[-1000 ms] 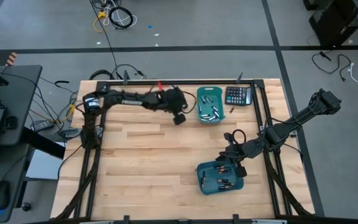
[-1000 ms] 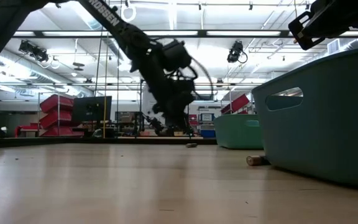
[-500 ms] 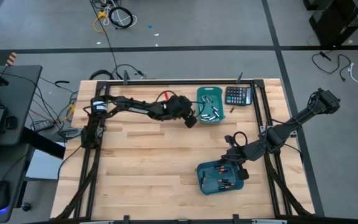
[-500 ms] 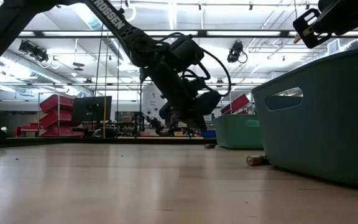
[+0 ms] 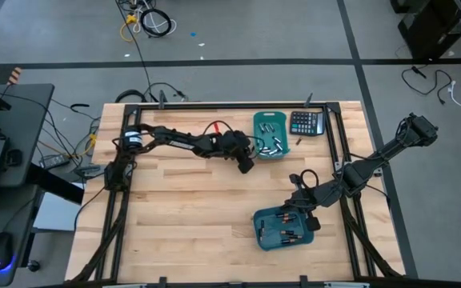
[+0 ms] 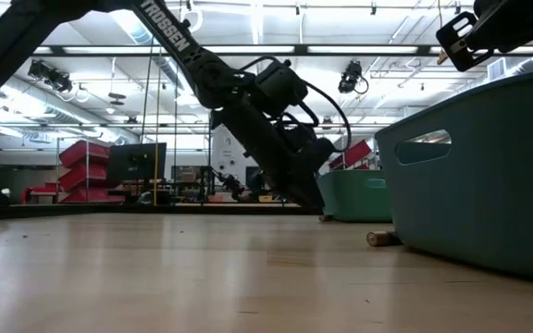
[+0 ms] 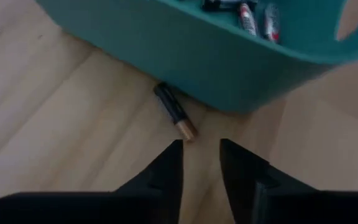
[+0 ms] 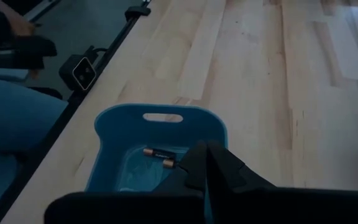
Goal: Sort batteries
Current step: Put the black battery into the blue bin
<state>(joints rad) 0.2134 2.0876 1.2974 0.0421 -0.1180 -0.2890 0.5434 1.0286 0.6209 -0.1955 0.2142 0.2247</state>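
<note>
— Reaching low with my left pincer (image 7: 201, 149) beside the far teal bin (image 5: 270, 136), I have my fingers parted a little and nothing between them. The loose battery (image 7: 174, 112), dark with a copper end, lies on the wood right against the bin's wall, just ahead of my fingertips.

— How will you take it cleanly?

— I judge I should turn my wrist so the fingers straddle it across its width, not along its length, then come down until the tips nearly touch the table. The wall is close, so one finger has little room; nudging the cell away first may help. Close slowly, since it could roll.

— And your other arm?

— My right pincer (image 8: 205, 163) hovers over the near teal bin (image 8: 160, 134), fingers pressed together with nothing in them, above a battery lying in the bin (image 8: 159, 155).

— What changed?

— A second ago my left arm was farther from the bin and my fingers were nearly closed; now it has swung in beside the wall and spread them. The right arm has hardly moved.
</note>
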